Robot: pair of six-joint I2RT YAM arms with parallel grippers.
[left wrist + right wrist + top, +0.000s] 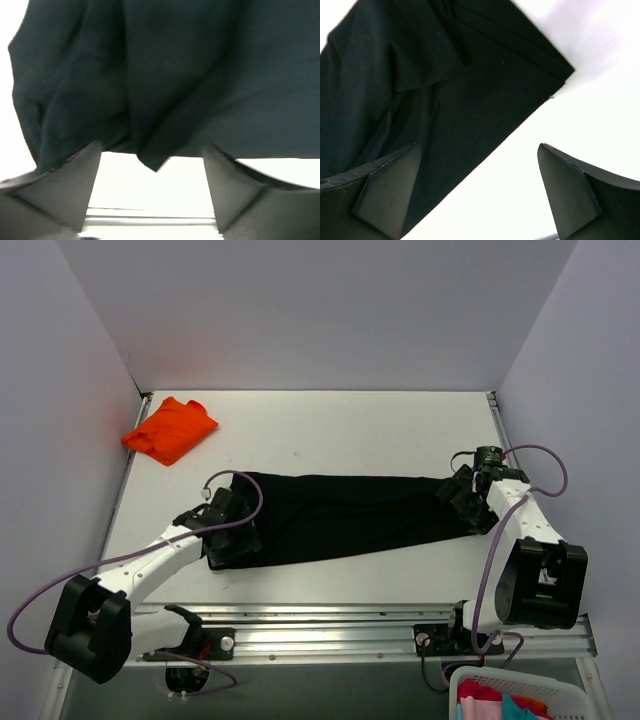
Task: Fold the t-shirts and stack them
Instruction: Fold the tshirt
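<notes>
Left hand dark against black t-shirt, fingertips indistinct overhead.

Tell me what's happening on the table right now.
The black t-shirt lies as a long folded strip across the table. The left hand sits over its left end and the right hand over its right end, both open, neither gripping cloth. The orange t-shirt lies folded at the far left corner, apart.
</notes>
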